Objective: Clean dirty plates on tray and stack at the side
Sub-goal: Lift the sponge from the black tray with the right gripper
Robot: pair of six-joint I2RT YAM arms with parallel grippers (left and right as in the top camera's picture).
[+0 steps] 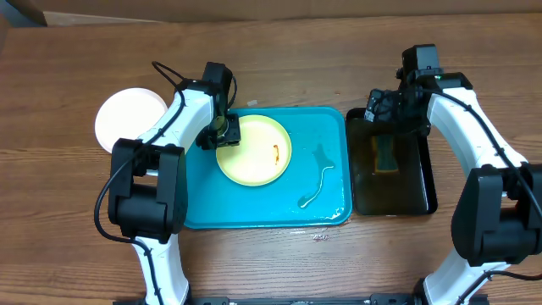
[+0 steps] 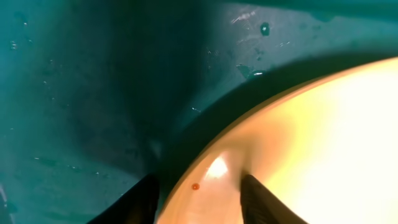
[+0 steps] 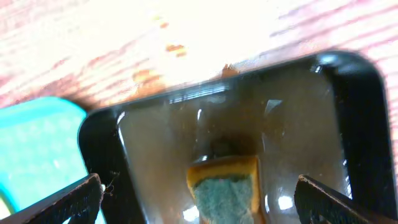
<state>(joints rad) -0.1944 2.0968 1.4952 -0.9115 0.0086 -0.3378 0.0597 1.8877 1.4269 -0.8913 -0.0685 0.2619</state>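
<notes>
Plates show in two places: a pale lime-green one (image 1: 254, 151) lies flat on the turquoise tray (image 1: 203, 203), toward its left half, and a white one (image 1: 127, 119) sits on the wooden table (image 1: 68, 220) just off the tray's upper left corner; whether more lie under it I cannot tell. The green plate carries a thin orange-red smear (image 1: 277, 154) right of its centre, and the left wrist view shows a tiny red dot (image 2: 195, 186) near its rim. The left gripper (image 1: 224, 134) is at that plate's left edge, jaws apart and straddling the rim, one finger (image 2: 134, 202) over the tray floor and the other on the plate's inner slope. A thin puddle of water (image 1: 320, 174) lies on the tray to the right of the plate. The right gripper (image 3: 199, 186) hangs over the black tray (image 1: 423, 182) beside the turquoise one, its jaws wide apart either side of a yellow-and-green sponge (image 3: 227, 186) lying in brownish liquid.
</notes>
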